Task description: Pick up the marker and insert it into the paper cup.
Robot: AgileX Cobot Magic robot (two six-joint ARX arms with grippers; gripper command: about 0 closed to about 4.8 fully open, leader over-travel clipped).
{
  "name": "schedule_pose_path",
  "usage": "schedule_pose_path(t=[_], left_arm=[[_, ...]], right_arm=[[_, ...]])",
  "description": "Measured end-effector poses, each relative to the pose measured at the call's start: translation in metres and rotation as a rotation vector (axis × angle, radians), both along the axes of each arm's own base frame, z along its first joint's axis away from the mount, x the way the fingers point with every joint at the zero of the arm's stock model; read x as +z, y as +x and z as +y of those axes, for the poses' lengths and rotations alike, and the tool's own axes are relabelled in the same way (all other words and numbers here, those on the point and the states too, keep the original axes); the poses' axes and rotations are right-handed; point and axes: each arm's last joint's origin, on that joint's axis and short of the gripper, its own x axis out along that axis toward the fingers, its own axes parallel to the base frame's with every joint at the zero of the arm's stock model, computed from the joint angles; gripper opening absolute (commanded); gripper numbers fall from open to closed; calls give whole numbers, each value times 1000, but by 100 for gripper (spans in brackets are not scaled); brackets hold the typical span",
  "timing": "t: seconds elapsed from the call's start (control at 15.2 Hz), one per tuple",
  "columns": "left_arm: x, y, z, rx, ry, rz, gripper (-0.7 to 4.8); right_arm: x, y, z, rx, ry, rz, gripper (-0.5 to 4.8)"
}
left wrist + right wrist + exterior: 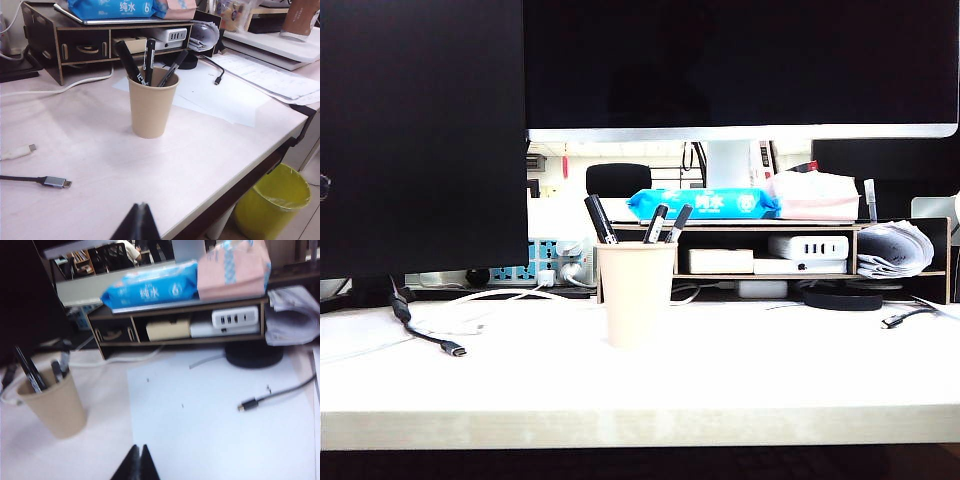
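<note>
Cream-beige paper cup (637,293), tapered with a rolled rim, stands mid-table; the black marker (600,219) sits inside, leaning toward 11 o'clock, beside two thinner pens (667,223). Insertion looks done. Left gripper (138,224) and right gripper (137,465): tips together, empty, clear of the cup. Best move: retreat without brushing the light cup. Right wrist view is blurry, but the large lettering on the blue pack is still readable.

The pale table (740,385) carries the cup (636,293), a wooden shelf (770,250) beyond it, cables (430,335) and white paper (220,430) under the right gripper (137,460).
</note>
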Motion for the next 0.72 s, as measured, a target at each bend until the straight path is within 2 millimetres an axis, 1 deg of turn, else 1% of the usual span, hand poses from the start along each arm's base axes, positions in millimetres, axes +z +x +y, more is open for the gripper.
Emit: schedule_pose_path(t=[0.13, 0.33, 0.59, 0.72], left_arm=[[0, 0, 0, 0, 0, 0, -5], [0, 0, 0, 0, 0, 0, -5], [0, 0, 0, 0, 0, 0, -5], [0, 0, 0, 0, 0, 0, -5]], right_arm=[[-1, 1, -1, -34, -1, -1, -5], [-2, 2, -6, -153, -4, 1, -5], [-2, 4, -25, -252, 18, 6, -5], [-2, 3, -28, -276, 25, 7, -5]])
